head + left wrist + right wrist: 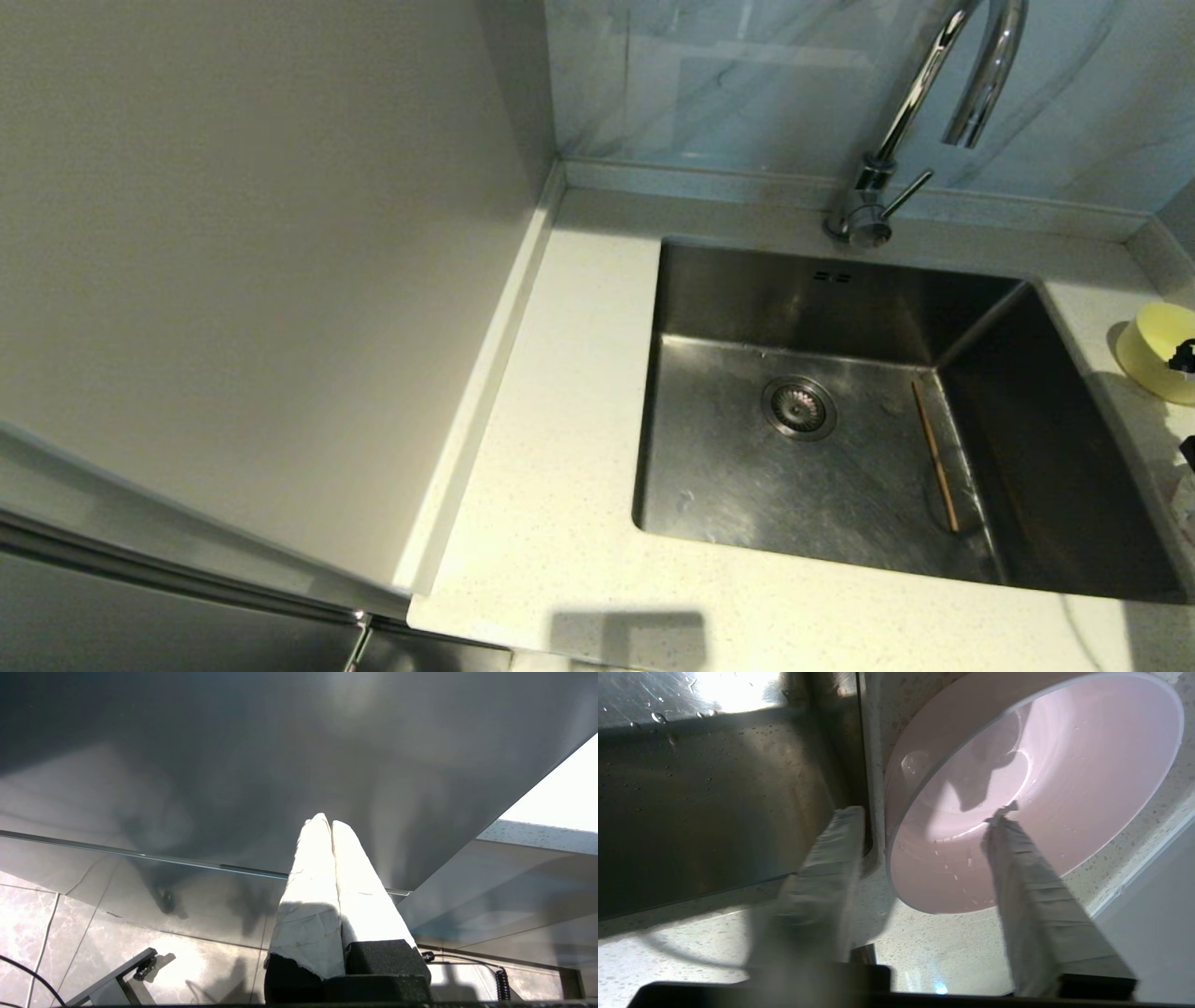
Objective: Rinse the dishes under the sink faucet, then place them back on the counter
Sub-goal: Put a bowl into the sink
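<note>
From the head view, the sink (840, 420) sits in the pale speckled counter (551, 448), with the faucet (920, 103) rising behind it, its spout curving over the basin. One brown chopstick (934, 455) lies on the sink floor near the right wall, to the right of the round drain (799, 407). A yellow-green bowl (1158, 353) sits on the counter to the right of the sink, at the frame's right edge. A plain beige wall panel (252, 243) fills the left side.

In the left wrist view, the left gripper (331, 823) hangs beside a dark cabinet front (233, 765), above a tiled floor (56, 933), with its two white-wrapped fingers pressed together and nothing between them.

In the right wrist view, the right gripper (929, 812) is over the counter just beside the sink's rim. Its fingers stand apart across the rim of the pink bowl (1064, 765): one finger (1031, 872) reaches inside the bowl, the other (831, 858) stays outside by the sink edge. Whether they press on the wall of the bowl I cannot tell. The bowl is tilted on the counter, wet with small drops inside.
</note>
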Robot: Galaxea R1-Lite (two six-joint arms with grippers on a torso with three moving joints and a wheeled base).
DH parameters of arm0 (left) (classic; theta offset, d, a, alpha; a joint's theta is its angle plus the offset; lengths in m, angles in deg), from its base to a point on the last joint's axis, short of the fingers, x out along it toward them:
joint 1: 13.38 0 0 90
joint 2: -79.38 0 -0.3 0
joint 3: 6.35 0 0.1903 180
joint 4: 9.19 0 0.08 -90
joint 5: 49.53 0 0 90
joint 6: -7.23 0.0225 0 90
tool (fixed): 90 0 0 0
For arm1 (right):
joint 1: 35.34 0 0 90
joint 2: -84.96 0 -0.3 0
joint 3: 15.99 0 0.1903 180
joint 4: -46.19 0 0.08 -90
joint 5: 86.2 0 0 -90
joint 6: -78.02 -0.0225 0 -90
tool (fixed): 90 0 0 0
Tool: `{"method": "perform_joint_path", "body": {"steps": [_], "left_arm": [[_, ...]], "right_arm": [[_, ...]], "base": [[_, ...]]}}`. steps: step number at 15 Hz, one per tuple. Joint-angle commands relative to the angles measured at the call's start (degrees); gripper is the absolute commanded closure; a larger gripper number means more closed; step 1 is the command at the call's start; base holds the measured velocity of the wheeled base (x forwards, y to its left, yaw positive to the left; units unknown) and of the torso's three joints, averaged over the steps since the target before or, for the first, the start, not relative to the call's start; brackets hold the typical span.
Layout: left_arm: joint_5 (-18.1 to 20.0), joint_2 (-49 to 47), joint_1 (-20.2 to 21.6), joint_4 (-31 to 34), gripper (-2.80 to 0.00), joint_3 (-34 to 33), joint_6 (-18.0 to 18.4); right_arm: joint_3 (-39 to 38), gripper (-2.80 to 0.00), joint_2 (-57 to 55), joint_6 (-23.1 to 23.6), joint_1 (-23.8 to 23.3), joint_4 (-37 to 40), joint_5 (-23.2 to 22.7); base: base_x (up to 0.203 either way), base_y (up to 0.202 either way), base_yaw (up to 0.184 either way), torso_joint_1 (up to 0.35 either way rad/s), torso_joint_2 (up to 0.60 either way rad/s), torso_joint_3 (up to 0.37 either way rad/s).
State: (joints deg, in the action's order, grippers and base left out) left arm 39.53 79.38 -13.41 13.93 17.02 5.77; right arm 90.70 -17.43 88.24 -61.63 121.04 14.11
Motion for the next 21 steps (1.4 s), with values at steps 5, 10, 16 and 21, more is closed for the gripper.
{"method": "perform_joint_path", "body": {"steps": [5,10,16,21], "left_arm": [[0.0,0.2,0.0,0.0,0.0,0.0,0.0],[0.0,0.2,0.0,0.0,0.0,0.0,0.0],[0.0,0.2,0.0,0.0,0.0,0.0,0.0],[0.0,0.2,0.0,0.0,0.0,0.0,0.0]], "right_arm": [[-0.7,0.0,0.9,0.1,0.0,0.4,0.1],[-2.5,0.0,7.5,0.3,3.2,0.4,-0.1],[-3.9,0.0,11.1,-1.7,25.0,-1.2,4.0],[-2.3,0.0,-1.8,-6.8,36.4,-16.1,17.8]], "base": [[0.0,0.0,0.0,0.0,0.0,0.0],[0.0,0.0,0.0,0.0,0.0,0.0],[0.0,0.0,0.0,0.0,0.0,0.0],[0.0,0.0,0.0,0.0,0.0,0.0]]}}
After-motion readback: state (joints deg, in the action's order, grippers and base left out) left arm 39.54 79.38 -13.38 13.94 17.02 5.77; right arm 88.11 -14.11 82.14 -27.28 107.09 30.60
